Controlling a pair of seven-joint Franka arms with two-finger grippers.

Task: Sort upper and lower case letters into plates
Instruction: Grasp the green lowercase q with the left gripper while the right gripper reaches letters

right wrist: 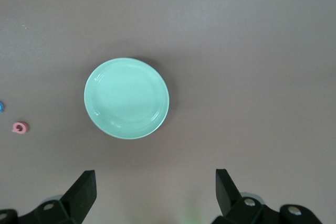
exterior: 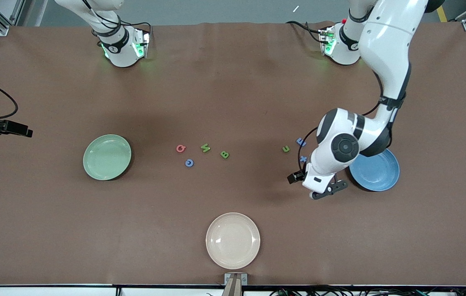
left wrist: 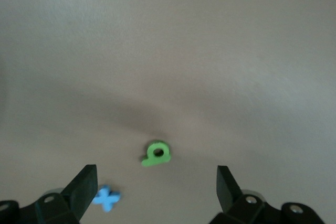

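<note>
The pale green plate (exterior: 107, 157) lies toward the right arm's end, the blue plate (exterior: 374, 170) toward the left arm's end. Between them lie a red letter (exterior: 180, 148), a blue one (exterior: 189, 163), green ones (exterior: 205, 148) (exterior: 224, 154) (exterior: 286, 149) and two blue ones (exterior: 301, 142) (exterior: 303, 158). My left gripper (exterior: 329, 190) is open and empty, low over the table beside the blue plate. In the left wrist view (left wrist: 157, 179) a green letter (left wrist: 156, 153) lies just ahead between the fingers, the blue x (left wrist: 106, 198) beside one finger. My right gripper (right wrist: 155, 182) moves open, high beside the green plate (right wrist: 126, 98).
A cream-beige plate (exterior: 233, 240) sits near the table's front edge. A black device on a cable (exterior: 0, 126) juts in at the right arm's end. The left arm's wrist overhangs part of the blue plate.
</note>
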